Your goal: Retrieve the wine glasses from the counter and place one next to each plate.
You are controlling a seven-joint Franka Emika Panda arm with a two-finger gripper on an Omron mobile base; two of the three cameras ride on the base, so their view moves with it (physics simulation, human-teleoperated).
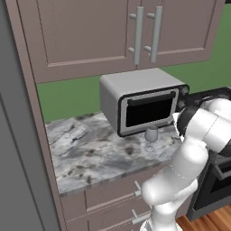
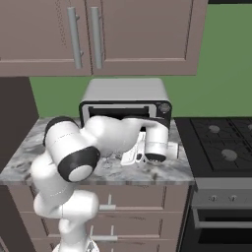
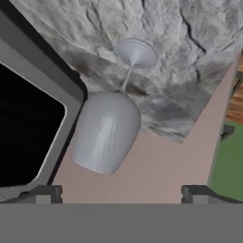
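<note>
Mauve upper cabinets (image 1: 90, 31) (steel handles) against a green wall (image 2: 221, 74), wood floor (image 1: 212, 221).

A wine glass (image 1: 151, 136) stands upright on the counter (image 1: 90, 155), just in front of the microwave (image 1: 140, 101). My pincer (image 3: 121, 194) is to the right of the glass with its fingers spread wide. The stove (image 2: 221, 142) sits right of the counter, wall cabinets (image 2: 98, 34) above.
</note>
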